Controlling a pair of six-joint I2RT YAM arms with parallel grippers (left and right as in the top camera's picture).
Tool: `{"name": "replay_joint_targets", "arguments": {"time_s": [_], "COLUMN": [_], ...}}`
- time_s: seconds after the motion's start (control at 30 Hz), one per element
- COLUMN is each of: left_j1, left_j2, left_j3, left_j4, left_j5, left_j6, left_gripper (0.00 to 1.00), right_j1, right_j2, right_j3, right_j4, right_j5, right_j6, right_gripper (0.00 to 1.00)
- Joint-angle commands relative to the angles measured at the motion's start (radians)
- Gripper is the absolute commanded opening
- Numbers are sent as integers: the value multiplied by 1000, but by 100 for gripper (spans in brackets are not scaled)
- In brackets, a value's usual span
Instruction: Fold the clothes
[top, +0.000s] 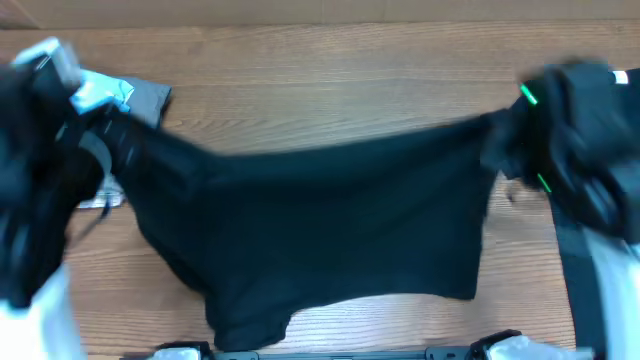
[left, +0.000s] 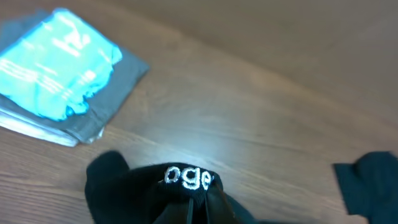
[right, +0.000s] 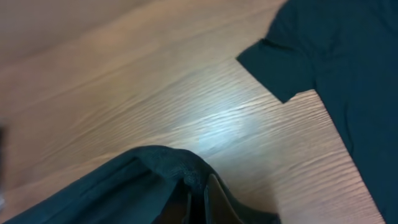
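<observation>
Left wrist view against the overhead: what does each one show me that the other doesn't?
Only the left wrist view shows the white lettering on the bunched black T-shirt at the left claw. Only the overhead shows the whole shirt stretched above the table between both arms, with the right arm at its other end. Both show the shirt, the folded grey pile with a light blue top, and the wooden table.
</observation>
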Motion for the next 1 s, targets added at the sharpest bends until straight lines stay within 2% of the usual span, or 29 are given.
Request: {"name": "replay_joint_targets", "arguments": {"time_s": [0.0,0.13,0.27,0.57,0.6,0.63,0.67,0.7,0.73,0.77,0.83,0.9,0.97], "left_j1": [2,2,-13,-75,-82,-84,-89,-89,-89,-87,-83,-82,-82], "left_j2": [128,307,518,886,926,943,970,972,969,959,930,889,839], "left_j3": [-65,-95,-95,-95,-95,-95,-95,-95,-89,-74,-33,13,54], "left_j4": [73,191,339,735,801,833,901,919,932,932,911,863,796], "left_j5": [18,55,63,61,61,62,63,64,66,74,96,103,102], "left_j6": [1,5,10,16,16,16,22,24,24,26,47,67,82], "left_gripper": [4,4,4,6,30,37,59,72,82,89,97,96,89], "right_j1": [-78,-160,-201,-254,-257,-257,-259,-261,-261,-262,-267,-275,-288], "right_j2": [127,315,486,762,794,808,833,840,840,839,824,806,779], "right_j3": [-7,-7,-7,-7,-7,-7,-7,-7,-7,-5,27,71,119], "right_j4": [46,199,378,758,819,847,904,931,949,973,972,928,850], "right_j5": [0,-126,-132,-137,-144,-143,-147,-147,-146,-144,-145,-153,-192], "right_j6": [-42,-182,-264,-309,-317,-319,-343,-355,-367,-386,-415,-414,-414], "right_gripper": [4,4,4,5,17,24,33,42,70,80,87,87,85]}}
